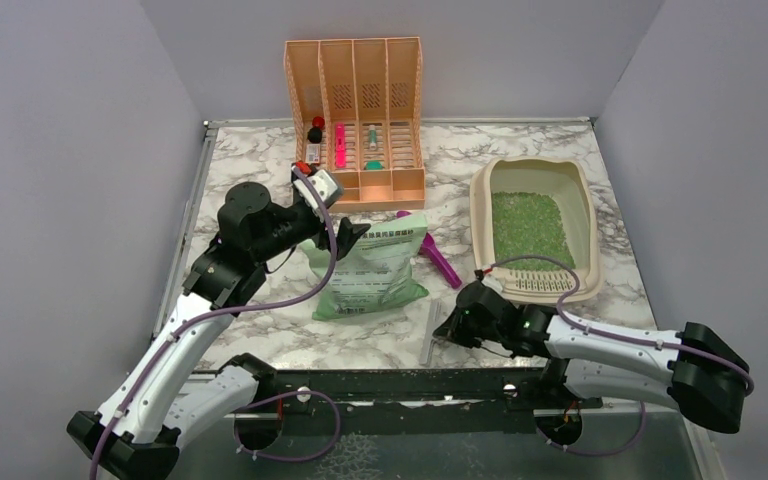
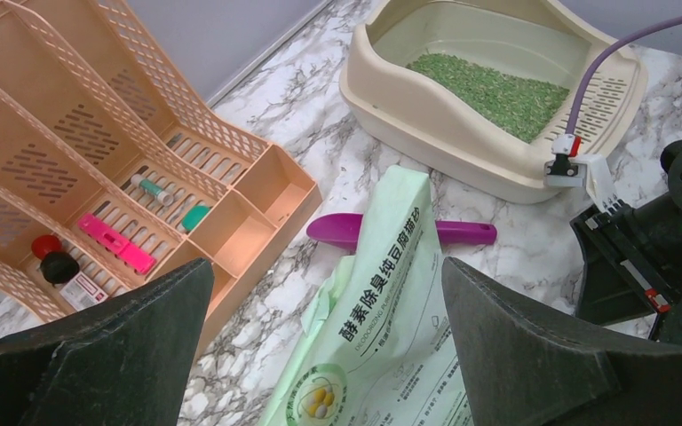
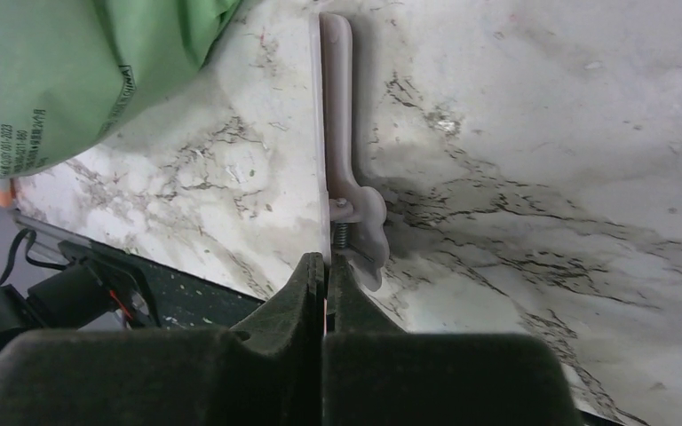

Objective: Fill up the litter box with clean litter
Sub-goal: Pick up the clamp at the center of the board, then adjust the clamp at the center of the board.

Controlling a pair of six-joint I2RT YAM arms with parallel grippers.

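Observation:
The beige litter box [image 1: 580, 200] stands at the right of the table, grille end nearest me. A layer of green clean litter [image 1: 530, 225] covers its floor. Both also show in the left wrist view: the box [image 2: 426, 120] and the litter [image 2: 488, 89]. My left gripper [image 1: 348, 236] is open and hangs over the top end of the pale green litter bag [image 1: 375, 272], which stands up with its end between the fingers [image 2: 329, 293]. My right gripper [image 1: 450, 330] is low over the front of the table. It is shut at the middle of a long pale bag clip [image 3: 342, 160] lying there.
A purple scoop [image 1: 440, 262] lies between the bag and the box, and shows in the left wrist view [image 2: 462, 232]. The peach file organizer [image 1: 355, 70] with small items stands at the back. Walls close in both sides. The table's dark front edge [image 3: 186, 297] is just on the near side of my right gripper.

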